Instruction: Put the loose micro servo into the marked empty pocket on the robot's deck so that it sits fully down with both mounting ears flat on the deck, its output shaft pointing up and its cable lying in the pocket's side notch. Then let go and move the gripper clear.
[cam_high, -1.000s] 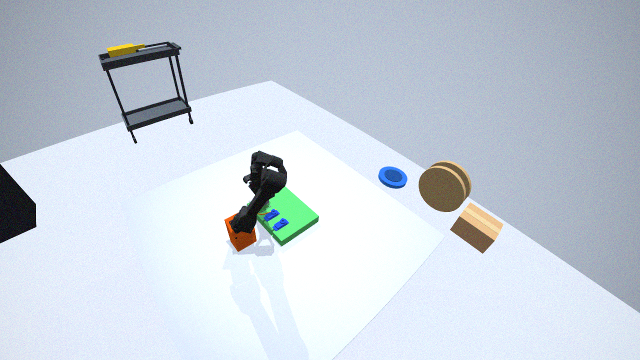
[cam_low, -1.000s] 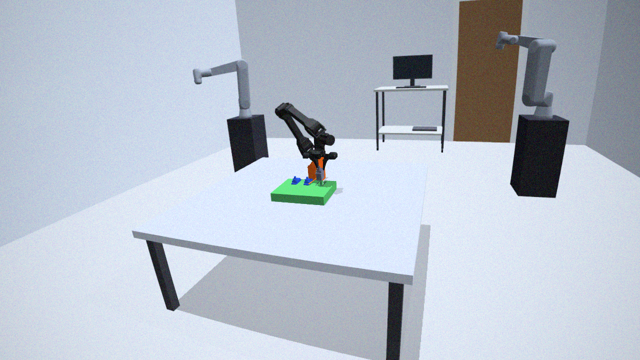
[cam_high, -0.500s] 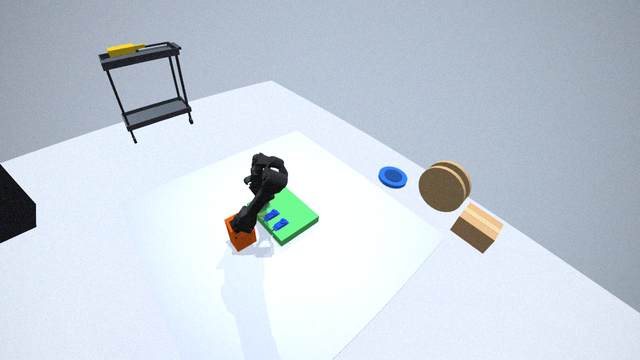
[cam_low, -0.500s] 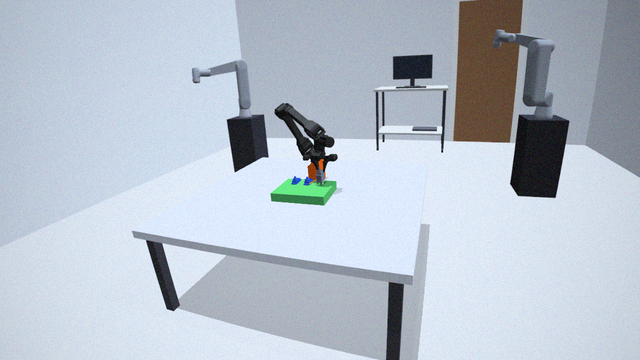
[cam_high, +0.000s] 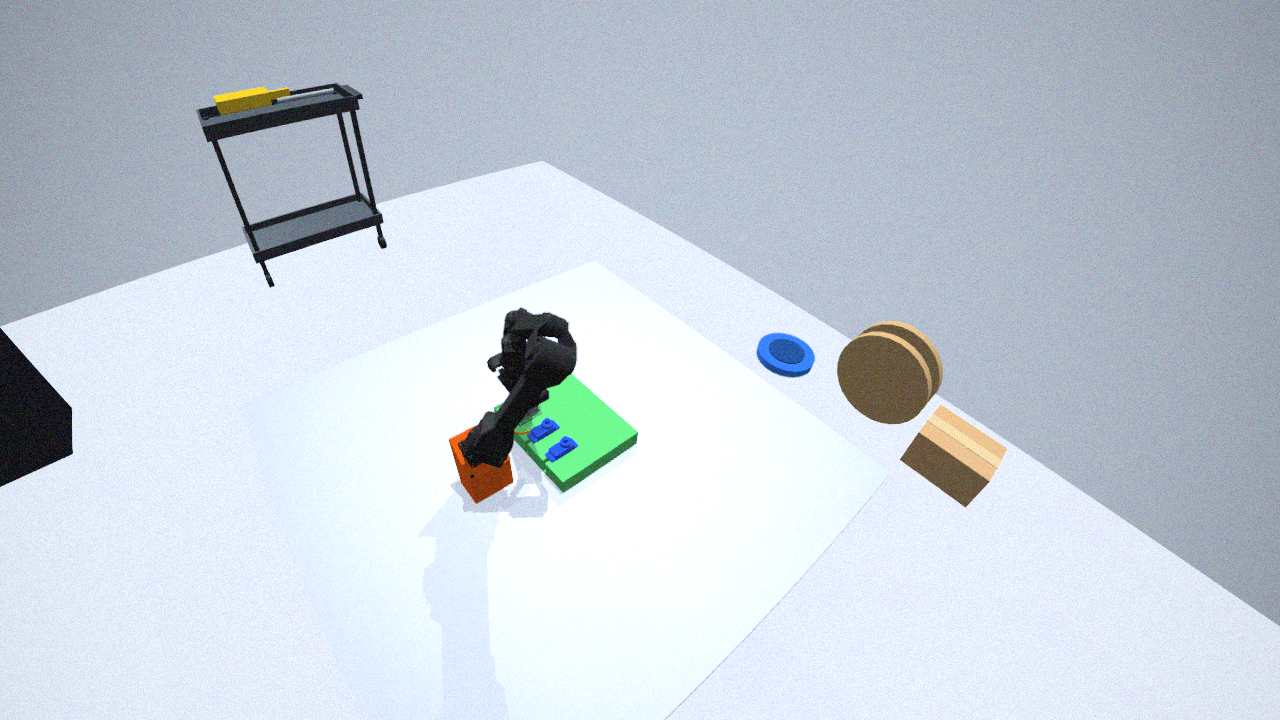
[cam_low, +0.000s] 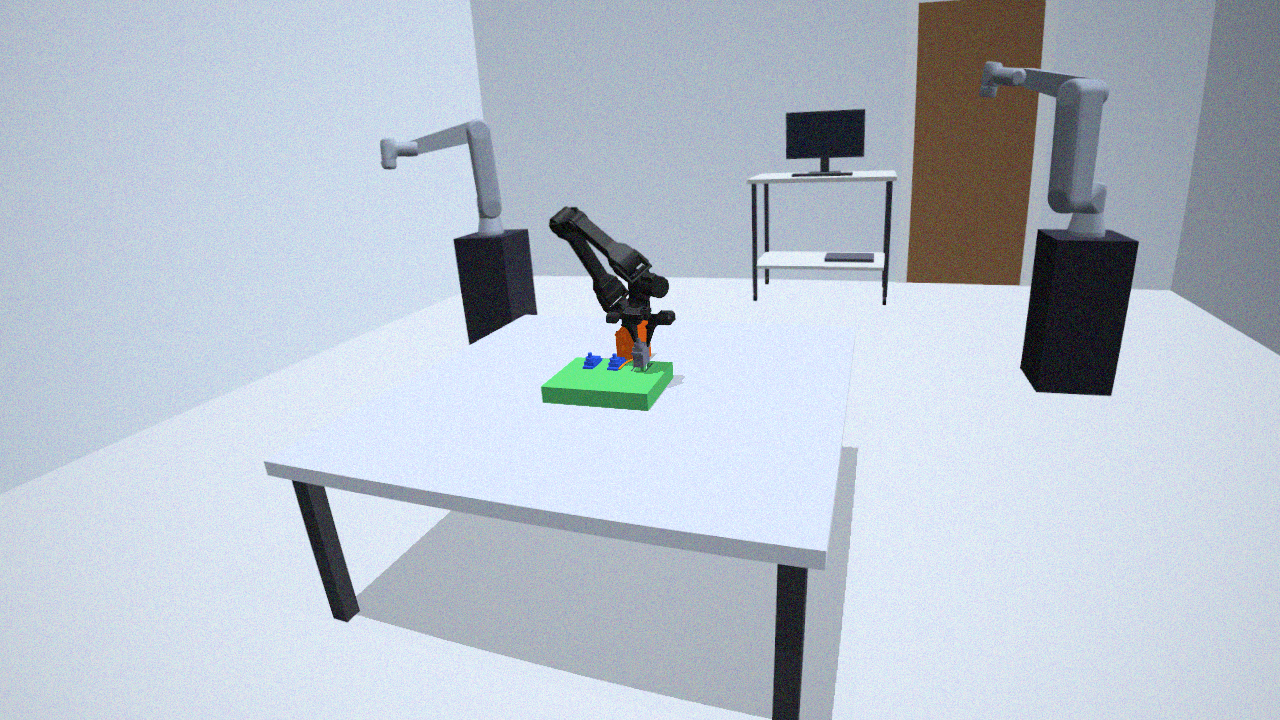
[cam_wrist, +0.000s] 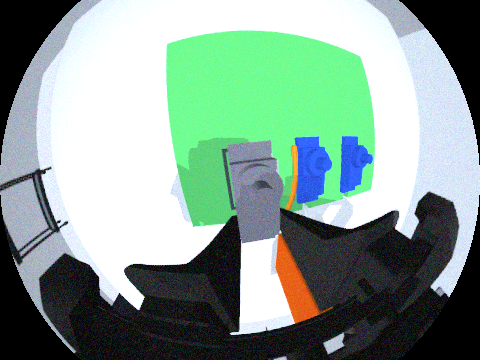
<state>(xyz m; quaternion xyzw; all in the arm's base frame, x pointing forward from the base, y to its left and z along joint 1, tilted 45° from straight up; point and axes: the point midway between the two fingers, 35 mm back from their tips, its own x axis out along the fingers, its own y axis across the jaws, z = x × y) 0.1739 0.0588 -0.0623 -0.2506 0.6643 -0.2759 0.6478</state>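
My gripper (cam_low: 640, 345) (cam_wrist: 257, 217) is shut on the loose grey servo (cam_low: 640, 358) (cam_wrist: 257, 200), one finger on each side of its body. The servo's output shaft faces up toward the wrist camera. It is just above the green deck (cam_high: 601, 428) (cam_low: 590, 394) (cam_wrist: 270, 75) and hides most of the marked pocket, whose dark outline (cam_wrist: 228, 181) shows along its left side in the wrist view. The orange cable (cam_wrist: 295, 167) curves to the servo's right. Its seating and the side notch cannot be made out. Two blue servos (cam_high: 543, 430) (cam_high: 562, 448) are mounted beside it.
An orange block (cam_high: 483, 483) (cam_low: 623, 342) (cam_wrist: 295, 287) stands beside the deck, close to the arm. A blue disc (cam_high: 785, 353), a wooden spool (cam_high: 886, 377) and a wooden block (cam_high: 950, 458) are off to the right in the top view. A cart (cam_high: 308, 234) stands farther back.
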